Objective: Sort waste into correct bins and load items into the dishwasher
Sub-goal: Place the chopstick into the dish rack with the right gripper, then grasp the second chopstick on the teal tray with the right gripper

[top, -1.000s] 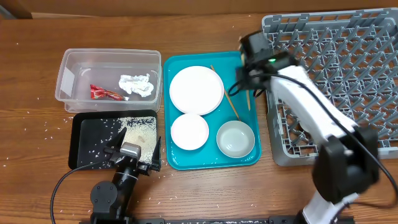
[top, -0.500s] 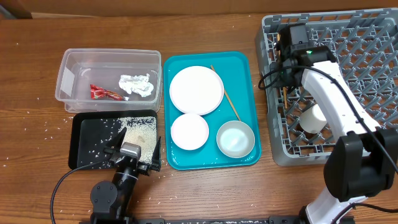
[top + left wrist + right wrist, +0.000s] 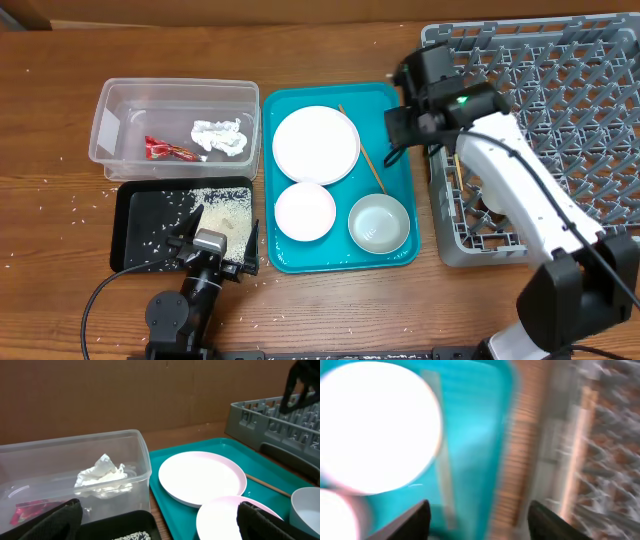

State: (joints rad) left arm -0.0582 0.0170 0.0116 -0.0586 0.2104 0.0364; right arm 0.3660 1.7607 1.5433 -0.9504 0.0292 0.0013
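My right gripper (image 3: 400, 126) hangs open and empty over the right edge of the teal tray (image 3: 395, 185); in the blurred right wrist view its gripper (image 3: 477, 525) holds nothing. One chopstick (image 3: 370, 165) lies on the tray beside the large plate (image 3: 315, 145), small plate (image 3: 304, 211) and bowl (image 3: 379, 222). A brown strip like a chopstick (image 3: 581, 450) lies in the grey dish rack (image 3: 560, 100). The clear tub (image 3: 175, 90) holds the red wrapper (image 3: 168, 150) and tissue (image 3: 220, 137). Rice (image 3: 225, 210) lies in the black tray (image 3: 150, 215), over which my left gripper (image 3: 215, 238) hangs open.
Stray rice grains dot the wooden table between the black tray and the teal tray. The rack's upright pegs stand right of the right arm, which stretches across the rack's near-left corner. A cardboard wall closes off the back of the table.
The right arm carried a chopstick from the tray to the rack, opened its jaws, and has swung back left to the tray's right edge. The left arm has not moved.
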